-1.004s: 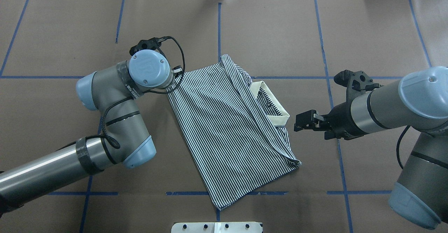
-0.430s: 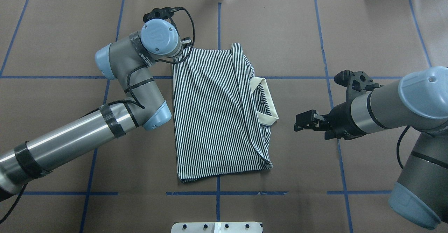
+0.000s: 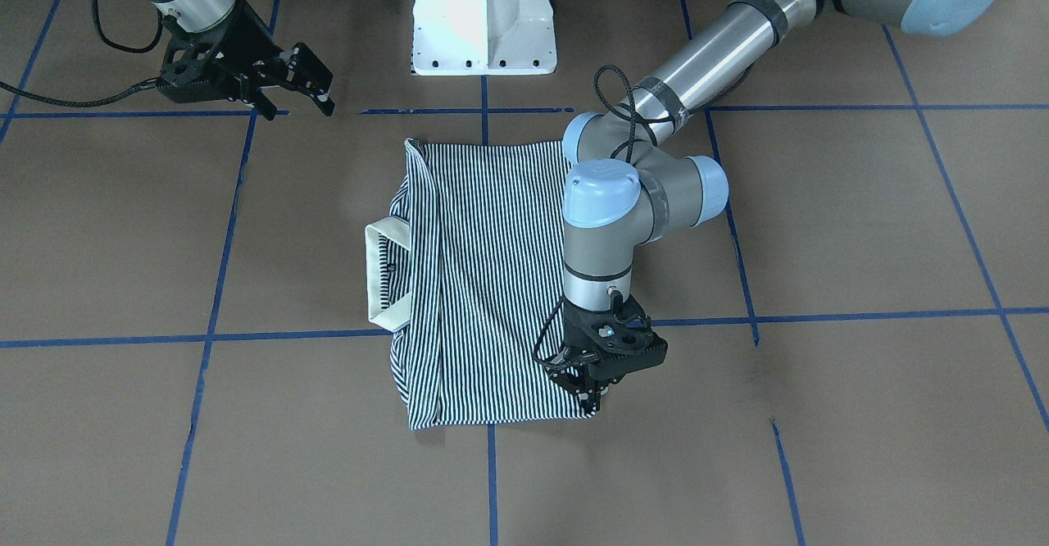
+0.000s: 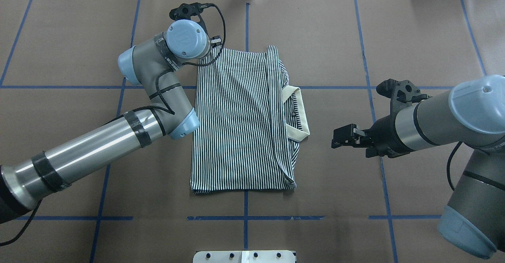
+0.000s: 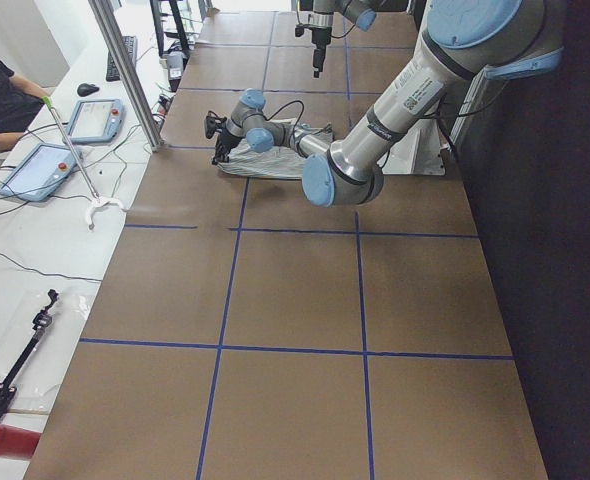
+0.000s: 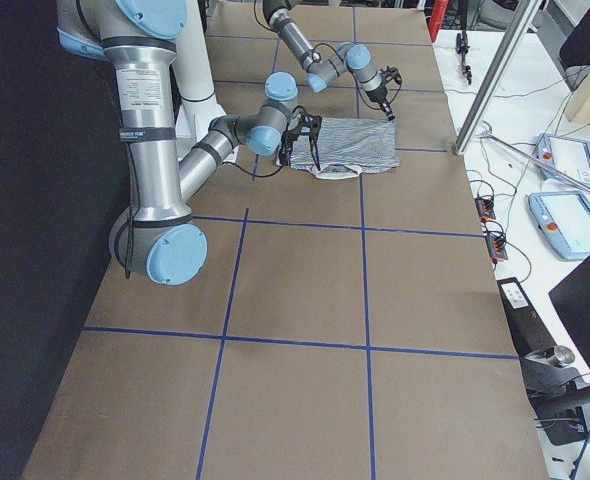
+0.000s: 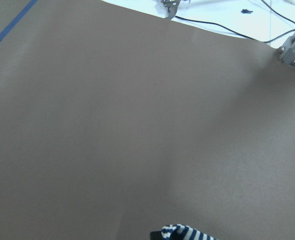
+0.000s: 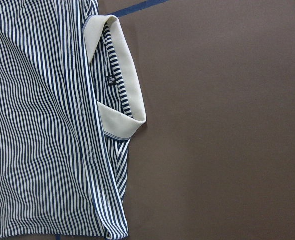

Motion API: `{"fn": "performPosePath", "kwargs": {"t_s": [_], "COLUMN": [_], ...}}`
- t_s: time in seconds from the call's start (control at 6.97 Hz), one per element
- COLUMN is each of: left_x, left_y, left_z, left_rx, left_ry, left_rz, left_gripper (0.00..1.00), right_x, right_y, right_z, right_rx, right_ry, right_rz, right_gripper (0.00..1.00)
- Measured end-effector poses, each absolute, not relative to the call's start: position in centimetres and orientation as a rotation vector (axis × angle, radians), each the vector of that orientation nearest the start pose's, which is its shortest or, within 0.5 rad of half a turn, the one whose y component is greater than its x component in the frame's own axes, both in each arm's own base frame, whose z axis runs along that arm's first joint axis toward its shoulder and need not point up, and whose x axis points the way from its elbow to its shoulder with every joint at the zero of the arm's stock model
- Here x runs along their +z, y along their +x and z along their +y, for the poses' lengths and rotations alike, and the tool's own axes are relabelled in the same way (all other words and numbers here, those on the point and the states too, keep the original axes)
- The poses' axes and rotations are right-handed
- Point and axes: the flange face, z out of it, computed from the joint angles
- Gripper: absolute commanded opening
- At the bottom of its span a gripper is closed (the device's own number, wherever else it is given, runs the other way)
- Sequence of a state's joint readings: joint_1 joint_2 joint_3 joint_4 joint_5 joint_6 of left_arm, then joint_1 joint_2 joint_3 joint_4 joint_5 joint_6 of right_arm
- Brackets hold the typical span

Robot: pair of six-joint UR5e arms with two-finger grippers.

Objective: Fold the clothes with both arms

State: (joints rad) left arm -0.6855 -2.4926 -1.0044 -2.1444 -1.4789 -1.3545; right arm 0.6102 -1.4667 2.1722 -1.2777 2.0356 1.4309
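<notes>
At the middle of the brown paper-covered table [image 4: 414,38], crossed by blue tape lines [image 4: 363,49], the navy-and-white striped polo shirt [image 4: 236,124] lies flat. It is folded into a tall rectangle, and its cream collar [image 4: 300,113] pokes out on the right arm's side. The left gripper [image 3: 592,397] is down at the shirt's far corner on its own side, black fingers pinched together on the cloth there. Its wrist camera catches a tuft of striped fabric at the lower edge. The right gripper [image 4: 333,138] hovers clear of the shirt, just beyond the collar, fingers spread and holding nothing.
</notes>
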Motion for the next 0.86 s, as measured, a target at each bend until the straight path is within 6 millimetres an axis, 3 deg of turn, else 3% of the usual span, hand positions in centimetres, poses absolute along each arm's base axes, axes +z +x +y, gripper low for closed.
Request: {"fn": "performPosePath", "kwargs": {"t_s": [0.29, 0.57, 0.86], "left_x": [26.1, 24.5, 24.2], "left_y": [56.0, 53.5, 49.6], "left_z": [-65.4, -66.0, -62.5], "left_rx": [-0.43, -0.348, -0.292], "left_ry": [0.531, 0.471, 0.404], "left_rz": [0.79, 0.854, 0.908], "left_gripper": [1.0, 1.0, 1.0], "right_x": [29.4, 29.2, 28.7], "right_y": [-33.7, -34.5, -37.6], "right_z": [-34.3, -35.6, -37.8], "right_rx": [0.191, 0.189, 0.17], "right_ry": [-0.035, -0.013, 0.022], "right_rz": [-1.068, -1.06, -1.017], "right_gripper": [1.0, 1.0, 1.0]}}
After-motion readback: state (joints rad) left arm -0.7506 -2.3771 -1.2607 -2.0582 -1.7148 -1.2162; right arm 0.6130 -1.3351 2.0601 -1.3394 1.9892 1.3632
